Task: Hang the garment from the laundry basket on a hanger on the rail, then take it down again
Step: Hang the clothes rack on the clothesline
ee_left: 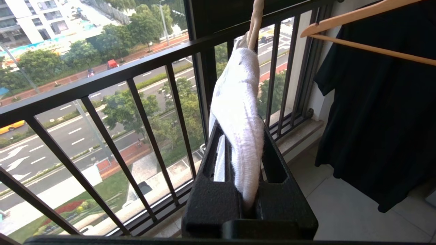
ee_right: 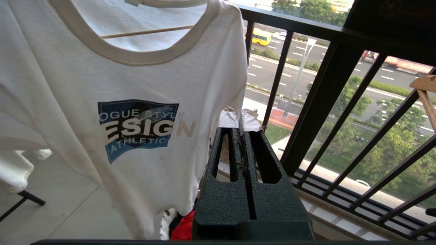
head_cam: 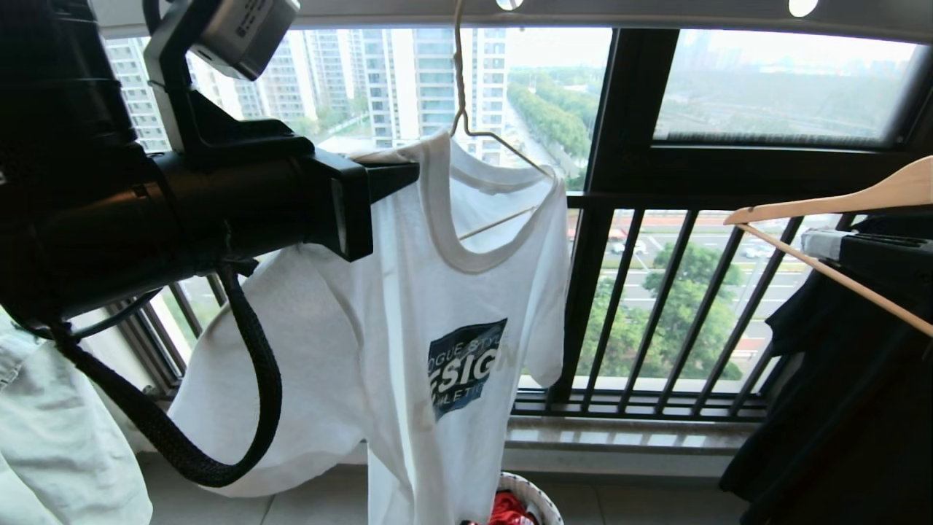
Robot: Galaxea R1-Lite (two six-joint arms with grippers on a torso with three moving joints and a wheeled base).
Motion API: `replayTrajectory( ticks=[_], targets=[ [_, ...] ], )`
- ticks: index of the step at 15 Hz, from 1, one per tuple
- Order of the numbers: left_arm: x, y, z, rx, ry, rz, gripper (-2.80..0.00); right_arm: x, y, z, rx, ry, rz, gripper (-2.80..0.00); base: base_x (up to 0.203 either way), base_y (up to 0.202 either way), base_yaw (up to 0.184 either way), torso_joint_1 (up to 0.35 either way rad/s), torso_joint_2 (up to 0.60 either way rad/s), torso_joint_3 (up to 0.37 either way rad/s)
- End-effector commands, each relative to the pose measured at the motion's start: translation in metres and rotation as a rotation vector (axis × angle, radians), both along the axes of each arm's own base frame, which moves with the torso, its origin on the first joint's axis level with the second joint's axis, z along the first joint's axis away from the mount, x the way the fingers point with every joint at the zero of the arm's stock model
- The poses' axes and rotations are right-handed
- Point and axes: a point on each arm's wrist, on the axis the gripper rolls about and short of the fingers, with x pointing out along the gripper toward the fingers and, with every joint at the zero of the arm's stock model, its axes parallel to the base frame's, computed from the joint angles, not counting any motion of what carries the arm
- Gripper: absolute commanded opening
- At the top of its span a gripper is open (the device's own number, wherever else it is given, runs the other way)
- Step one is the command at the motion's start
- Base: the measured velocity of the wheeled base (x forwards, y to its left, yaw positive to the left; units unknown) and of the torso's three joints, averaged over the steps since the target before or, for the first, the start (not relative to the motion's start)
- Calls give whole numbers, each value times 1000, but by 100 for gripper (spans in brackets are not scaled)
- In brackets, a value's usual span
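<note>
L tool [head_cam: 408, 177] pinches garment [head_cam: 408, 306] shoulder on hanger [head_cam: 481, 138]; R tool [ee_right: 242, 131] closed.

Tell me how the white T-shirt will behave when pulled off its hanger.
The T-shirt likely stays floppy: it drapes in folds. Probably light, since the thin hanger bears it. The left end effector bunches its shoulder, so it may snag.

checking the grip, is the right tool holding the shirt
No, the right tool is shut on nothing, beside the T-shirt.
</note>
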Motion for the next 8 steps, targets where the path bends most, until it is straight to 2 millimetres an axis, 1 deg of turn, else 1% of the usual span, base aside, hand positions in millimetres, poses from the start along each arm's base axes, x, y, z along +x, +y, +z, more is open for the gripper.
replayTrajectory(
  ticks=[1,8],
  targets=[
    [3,-2,-4,8,11,2,-280,0,0,0,0,0,0,-280,0,0,0,0,0,0],
    [3,-2,-6,14,16,2,-280,0,0,0,-1,0,0,-280,0,0,0,0,0,0]
  ],
)
